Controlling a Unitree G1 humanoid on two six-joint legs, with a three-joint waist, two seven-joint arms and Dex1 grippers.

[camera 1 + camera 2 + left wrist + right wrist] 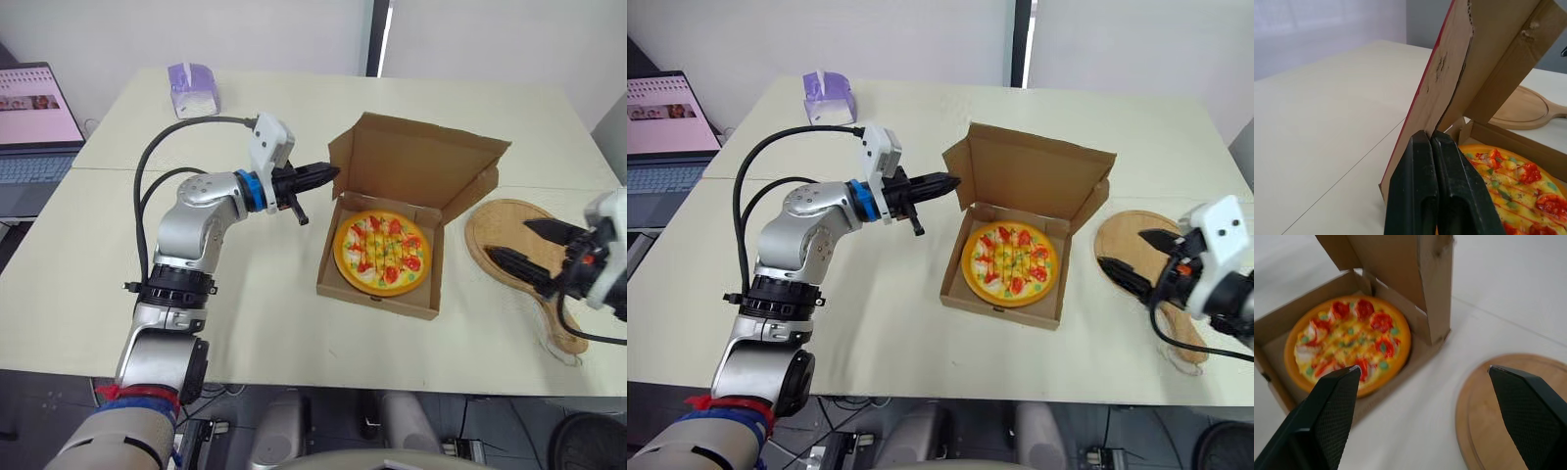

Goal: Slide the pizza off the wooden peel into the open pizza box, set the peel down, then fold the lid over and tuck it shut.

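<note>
Quick count of what's on the worktop (255,294): one pizza (382,250), one pizza box (377,297), one peel (495,223), one purple tissue box (193,90). There's also one laptop (34,117) off at the far left edge with its screen lit.

The pizza is already inside the pizza box, lying flat in the tray part, with red slices and green bits on top. The box is open and its lid (421,162) stands up at the back, leaning a little away from the robot. The peel lies flat on the worktop just right of the box, not touching it, round end nearest the box and handle pointing back toward the robot. Nothing on it, just bare wood.

Two arms, two fingers each. The left fingers (313,177) are clenched tight together, no gap between them, held level with the tips right up at the lid's left side flap (1440,83). From the left wrist view the tips sit against that flap's lower edge, though I can't tell if any cardboard is actually pinched between them. The right fingers (511,260) are spread wide apart and grasping nothing, hanging over the round part of the peel. In the right wrist view they frame the box's right corner and the rim of the peel.
</note>
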